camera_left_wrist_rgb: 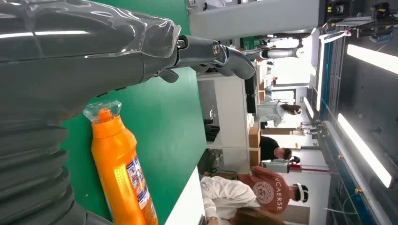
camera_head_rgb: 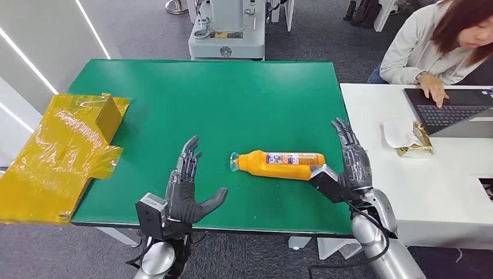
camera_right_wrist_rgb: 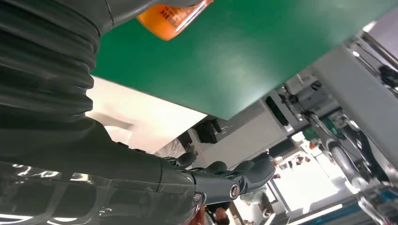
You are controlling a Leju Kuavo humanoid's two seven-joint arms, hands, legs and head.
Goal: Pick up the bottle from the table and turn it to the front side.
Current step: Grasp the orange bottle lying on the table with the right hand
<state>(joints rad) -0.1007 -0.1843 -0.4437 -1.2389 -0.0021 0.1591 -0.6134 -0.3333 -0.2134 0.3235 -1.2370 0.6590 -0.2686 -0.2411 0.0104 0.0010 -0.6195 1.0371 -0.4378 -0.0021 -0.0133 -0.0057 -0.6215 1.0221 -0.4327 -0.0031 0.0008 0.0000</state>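
Head view: a glossy orange plastic bottle lies on its side on the matte green table, printed label up, wording unreadable; left hand spread, holding nothing. Right hand, fingers extended, is raised above the table, right of the bottle's base; it isn't gripping the bottle.

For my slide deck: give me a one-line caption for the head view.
Orange bottle lies on its side on the green table, between the open left hand and right hand.
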